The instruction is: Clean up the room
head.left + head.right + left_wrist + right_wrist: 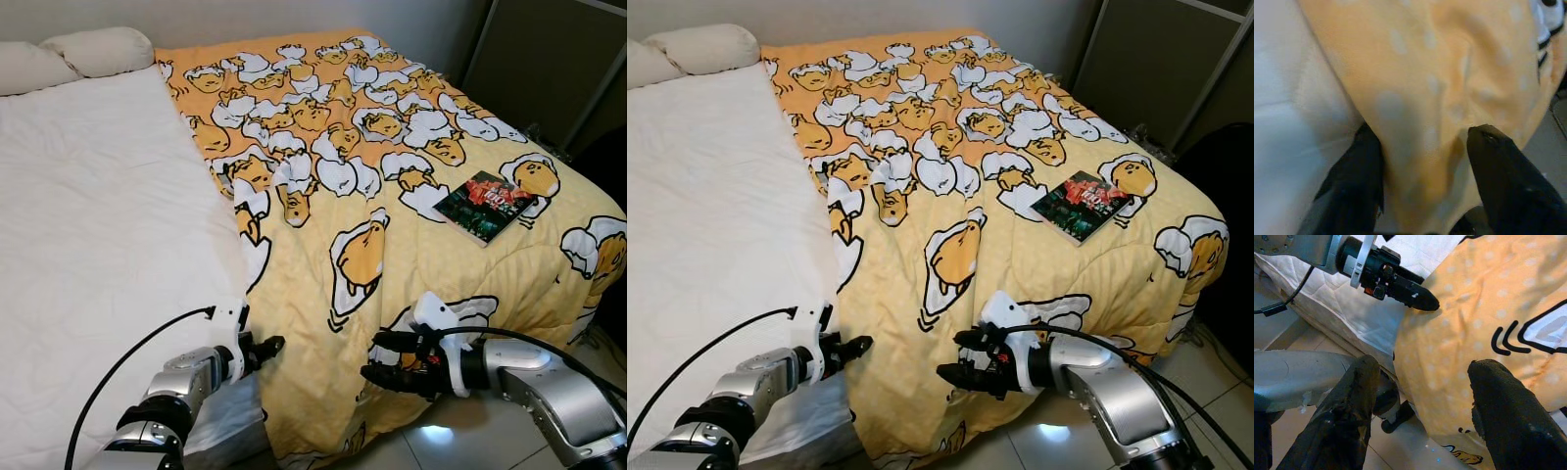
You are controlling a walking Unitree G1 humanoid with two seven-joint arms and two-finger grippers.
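A yellow blanket (392, 196) printed with egg characters covers the right half of the bed and hangs over its foot. My left gripper (266, 347) is at the blanket's left edge near the foot, where it meets the white sheet (98, 225). It is open, and in the left wrist view a fold of the blanket (1425, 98) bulges between its fingers (1359, 181). My right gripper (377, 358) is open just in front of the hanging blanket, its fingers (1347, 416) spread apart with nothing between them.
A book (484, 206) with a dark red and green cover lies on the blanket at the right. Two pillows (98, 49) sit at the head of the bed. A dark wardrobe (549, 59) stands at the back right. Glossy tiled floor (460, 446) lies below the bed's foot.
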